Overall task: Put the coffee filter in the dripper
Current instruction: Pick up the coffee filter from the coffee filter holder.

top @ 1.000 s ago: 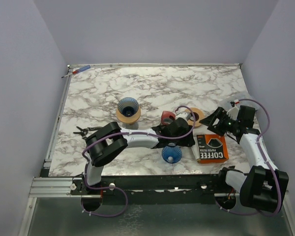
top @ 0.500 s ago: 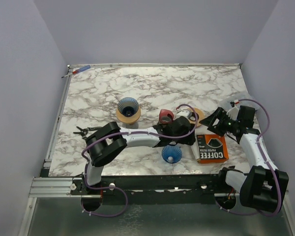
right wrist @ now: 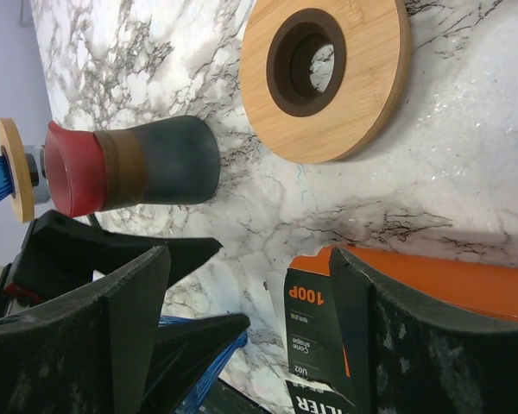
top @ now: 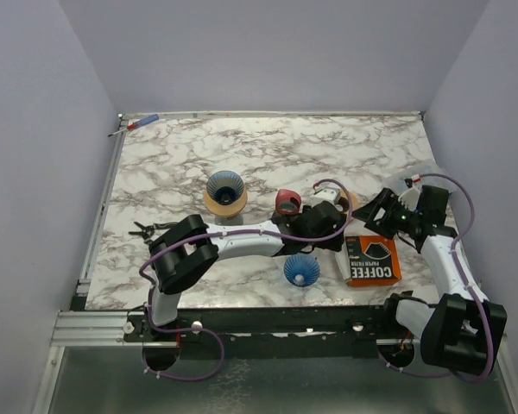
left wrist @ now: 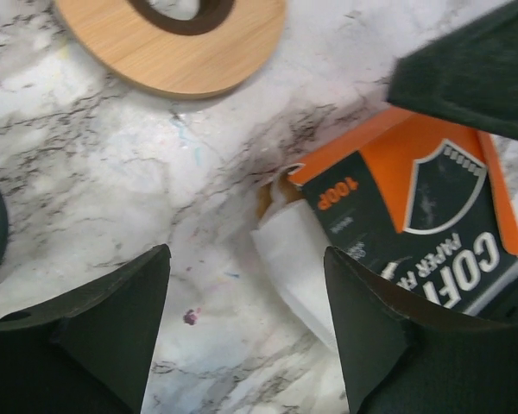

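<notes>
Hovering the left gripper (left wrist: 246, 323) low over the marble bench (top: 345, 147) right of the middle, holding its jaws wide apart and gripping nothing. Looking down between them onto the coffee filter (left wrist: 295, 259): white paper poking out of the open end of the orange filter box (left wrist: 414, 203), not yet pulled free. Lying flat by the front right corner and turning that open end toward the left edge. Hanging the right gripper (right wrist: 250, 336) over the box's far side, spreading just as wide, clasping nothing either, and facing the left one at close quarters. Showing past it, toward the far edge, a wooden ring (right wrist: 328, 78) flat on the marble and a red-rimmed dark cup (right wrist: 129, 168) just beside it. Seeing a blue dripper (top: 301, 270) sitting near the front edge, just left of the box, not yet taking any paper. Seeing a second blue dripper (top: 225, 188) standing on a wooden base (top: 214, 207) nearer the left edge, and a small red-and-blue tool (top: 142, 122) resting in the far left corner.
</notes>
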You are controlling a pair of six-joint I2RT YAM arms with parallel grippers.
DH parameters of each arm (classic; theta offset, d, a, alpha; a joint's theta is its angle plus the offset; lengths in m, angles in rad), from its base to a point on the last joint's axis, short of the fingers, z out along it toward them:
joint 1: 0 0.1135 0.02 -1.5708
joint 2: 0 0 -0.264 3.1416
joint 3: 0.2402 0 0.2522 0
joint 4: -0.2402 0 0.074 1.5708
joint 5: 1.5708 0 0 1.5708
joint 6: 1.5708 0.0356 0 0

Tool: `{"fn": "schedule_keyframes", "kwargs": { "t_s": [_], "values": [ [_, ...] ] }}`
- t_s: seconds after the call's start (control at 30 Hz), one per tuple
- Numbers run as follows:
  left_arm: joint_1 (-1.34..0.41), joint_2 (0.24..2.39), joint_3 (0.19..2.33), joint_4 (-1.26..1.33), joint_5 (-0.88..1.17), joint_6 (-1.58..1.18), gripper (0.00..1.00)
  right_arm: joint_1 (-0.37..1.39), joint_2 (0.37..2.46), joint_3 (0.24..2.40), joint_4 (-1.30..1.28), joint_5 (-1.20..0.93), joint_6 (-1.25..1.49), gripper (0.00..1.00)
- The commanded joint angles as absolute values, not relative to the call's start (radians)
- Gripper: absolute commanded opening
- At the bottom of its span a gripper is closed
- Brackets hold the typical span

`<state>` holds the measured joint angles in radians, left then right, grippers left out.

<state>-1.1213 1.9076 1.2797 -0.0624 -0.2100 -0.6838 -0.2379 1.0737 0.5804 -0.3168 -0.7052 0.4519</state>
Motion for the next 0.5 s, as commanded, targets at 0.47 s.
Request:
{"fn": "schedule_keyframes", "kwargs": {
  "t_s": [0.47],
  "values": [
    [-1.17, 1.954, 1.305, -0.026, -0.161, -0.732, 0.57, -0.246, 1.032, 0.604, -0.36, -0.689, 0.444, 0.79]
  ]
}}
